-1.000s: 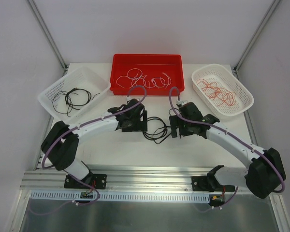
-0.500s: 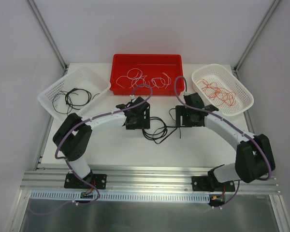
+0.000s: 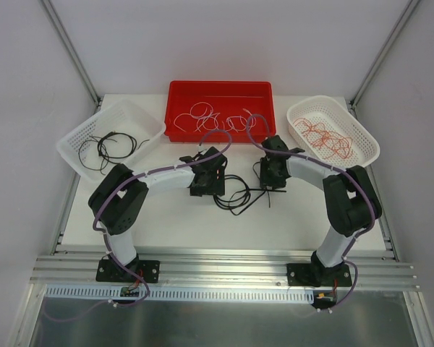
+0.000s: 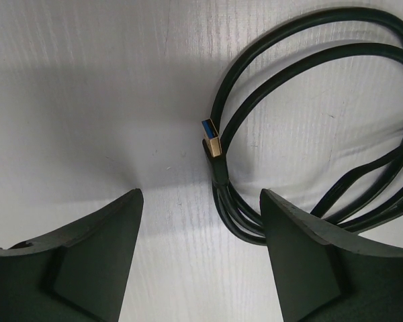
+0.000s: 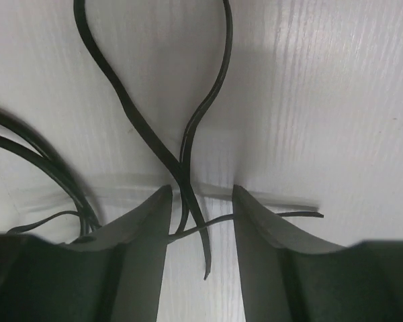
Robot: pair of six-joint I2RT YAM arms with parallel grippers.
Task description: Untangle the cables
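Right gripper (image 5: 201, 228): jaws roughly half apart, thin strands of the black tangle (image 5: 121, 100) crossing and running down through the gap; neither finger (image 5: 141, 241) pinches them, so nothing is held; a loose strand end pokes out to the right, just under the other finger. Left gripper (image 4: 201, 255): jaws spread wide, a bend of the black cable between them, no hold on anything; a USB plug (image 4: 211, 137) with a blue tongue lies just ahead of the gap, its cable looping away to the right and passing beside the right-hand finger (image 4: 302, 261).

Seen from above, both grippers point down at the middle of the table, the left gripper (image 3: 206, 184) and the right gripper (image 3: 271, 173) flanking the black tangle (image 3: 235, 196), which lies between them and slightly nearer the bases; behind, 3 containers in a row: the left basket (image 3: 141, 116) holding black cables (image 3: 108, 148); the red bin (image 3: 217, 85) holding white cables (image 3: 210, 116); the right basket (image 3: 333, 101) holding red-orange cables (image 3: 322, 137).
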